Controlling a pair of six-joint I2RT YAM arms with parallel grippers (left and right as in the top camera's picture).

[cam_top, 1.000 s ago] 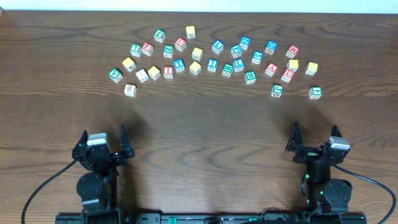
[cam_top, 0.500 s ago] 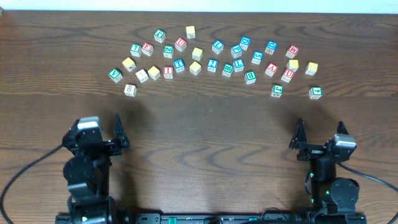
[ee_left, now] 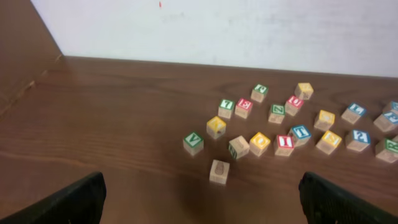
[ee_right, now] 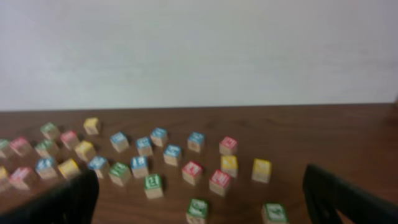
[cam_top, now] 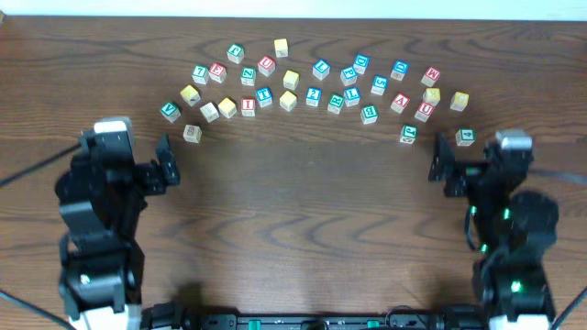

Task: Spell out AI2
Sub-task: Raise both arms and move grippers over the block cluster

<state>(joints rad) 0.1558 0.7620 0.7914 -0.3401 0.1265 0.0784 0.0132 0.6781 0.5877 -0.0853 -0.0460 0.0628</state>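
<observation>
Both arms have lifted and pushed forward over the last second. The left hand point(cam_top: 127, 151) and right hand point(cam_top: 470, 154) are spread wide and hold nothing. Bare table point(cam_top: 303, 202) lies between them. Beyond, the blocks point(cam_top: 314, 94) sit untouched in a scatter ahead of both hands. What I read as the red A block point(cam_top: 399, 102) is ahead-left of the right hand. Spelling not begun; I judge this the approach.
</observation>
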